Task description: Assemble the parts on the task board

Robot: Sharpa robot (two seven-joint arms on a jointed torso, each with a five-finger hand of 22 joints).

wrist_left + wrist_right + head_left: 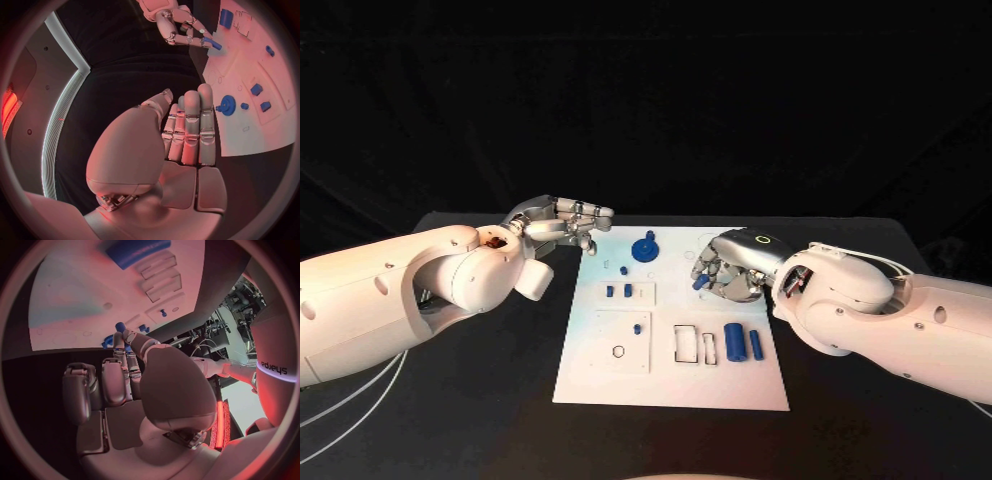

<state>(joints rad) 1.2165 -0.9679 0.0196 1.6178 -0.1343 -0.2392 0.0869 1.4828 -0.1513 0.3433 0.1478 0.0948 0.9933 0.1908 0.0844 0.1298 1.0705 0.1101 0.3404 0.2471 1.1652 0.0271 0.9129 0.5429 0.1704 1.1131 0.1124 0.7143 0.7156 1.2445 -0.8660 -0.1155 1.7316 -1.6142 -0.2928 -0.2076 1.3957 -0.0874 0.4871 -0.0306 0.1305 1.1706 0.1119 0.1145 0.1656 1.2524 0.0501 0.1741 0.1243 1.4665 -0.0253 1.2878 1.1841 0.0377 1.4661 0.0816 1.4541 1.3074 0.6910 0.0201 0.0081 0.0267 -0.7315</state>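
The right hand (728, 268) pinches a small blue peg-like part (700, 283) between thumb and fingertip, above the right-hand side of the flat white task board (589, 385), which lies in the middle of the black surface (473, 400). The pinch looks shallow, so the part could twist or slip out as it comes down, and it might then roll among the blue parts already on the board. A tilted part would probably jam at the mouth of its seat instead of dropping in.

The left hand (561, 222) hovers at the board's far left corner with its fingers straight and together, holding nothing. It is near the round blue toothed gear (646, 248), and a careless sweep could knock that.

Which seat the held part is meant for cannot be told. Some of that part is hidden behind the fingers, so its full shape is unclear. The larger blue cylinder (734, 343) and the slim blue rod (756, 345) lie beside the rectangular recesses near the board's near edge.
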